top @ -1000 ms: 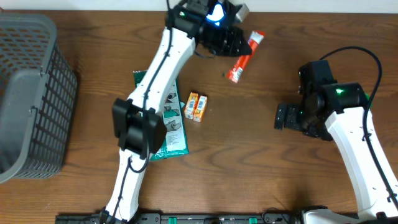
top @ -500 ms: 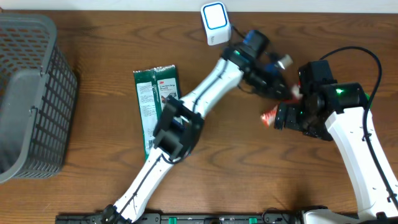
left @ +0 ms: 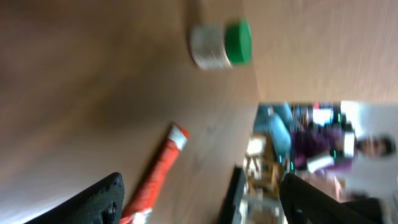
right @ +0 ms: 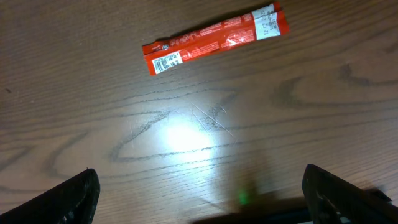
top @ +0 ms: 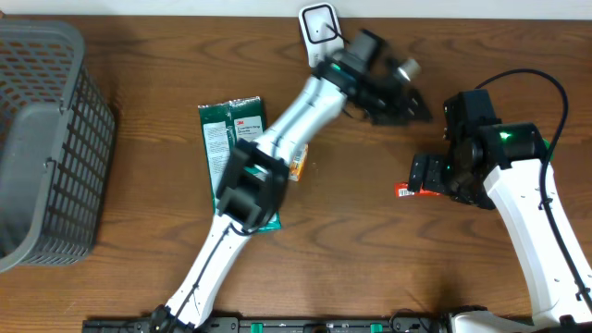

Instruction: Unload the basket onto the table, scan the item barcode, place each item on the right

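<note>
red packet (right: pixel 214 38) lies flat on the wooden table (right: pixel 186 137).

Overhead faces down; both wrist views share the packet (right: pixel 214 38).

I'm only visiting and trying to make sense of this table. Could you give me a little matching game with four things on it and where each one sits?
Things:
1. grey basket
2. green packet
3. red stick packet
4. white scanner

Places:
A. back edge, middle
B. lying flat beside the right arm
C. far left side
D. partly under the left arm

Pairs: 1-C, 2-D, 3-B, 4-A.
</note>
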`<state>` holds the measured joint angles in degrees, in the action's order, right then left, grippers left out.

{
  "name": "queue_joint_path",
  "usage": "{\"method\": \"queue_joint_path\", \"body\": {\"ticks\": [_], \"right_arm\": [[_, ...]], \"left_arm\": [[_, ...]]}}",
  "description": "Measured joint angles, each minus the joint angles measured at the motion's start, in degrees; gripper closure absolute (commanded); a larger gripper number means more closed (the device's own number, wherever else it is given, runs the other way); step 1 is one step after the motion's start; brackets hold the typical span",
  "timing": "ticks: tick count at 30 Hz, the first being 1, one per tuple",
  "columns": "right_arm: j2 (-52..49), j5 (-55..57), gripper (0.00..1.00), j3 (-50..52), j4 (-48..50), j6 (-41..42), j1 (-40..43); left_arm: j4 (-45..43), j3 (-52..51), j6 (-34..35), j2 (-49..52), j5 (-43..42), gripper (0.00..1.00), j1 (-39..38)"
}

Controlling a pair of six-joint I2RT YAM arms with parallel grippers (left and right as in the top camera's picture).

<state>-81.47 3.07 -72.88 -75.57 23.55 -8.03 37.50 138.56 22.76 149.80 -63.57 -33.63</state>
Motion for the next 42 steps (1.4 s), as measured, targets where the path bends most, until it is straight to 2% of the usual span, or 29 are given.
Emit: {"method": "queue_joint_path", "body": {"ticks": [5, 9, 17, 23, 28, 34, 42], "right_arm": [[0.00, 0.00, 0.01, 0.00, -0.04, 0.00, 0.00], [0.00, 0.00, 0.01, 0.00, -0.02, 0.00, 0.00], [0.00, 0.00, 0.01, 0.00, -0.02, 0.00, 0.00], [0.00, 0.00, 0.01, 0.00, -0.02, 0.00, 0.00], [0.00, 0.00, 0.01, 0.00, 0.04, 0.00, 0.00], [0.00, 0.00, 0.01, 0.00, 0.00, 0.00, 0.00], [0.00, 0.00, 0.01, 0.00, 0.00, 0.00, 0.00]], "left_arm": [[8.44, 0.00, 0.46, -4.61, 6.36, 0.19, 7.76], [19.23, 0.00, -2.05, -10.99, 14.56, 0.19, 12.79], [41.27, 0.15, -4.83, -29.68, 42.60, 0.19, 19.37], [52.06, 0.66, -5.09, -35.89, 57.29, 0.19, 27.87], [54.73, 0.63, -5.25, -35.43, 61.92, 0.19, 34.77], [54.77, 0.63, -5.22, -35.36, 63.45, 0.19, 41.03], [54.80, 0.63, -5.22, -35.36, 63.95, 0.19, 43.60]]}}
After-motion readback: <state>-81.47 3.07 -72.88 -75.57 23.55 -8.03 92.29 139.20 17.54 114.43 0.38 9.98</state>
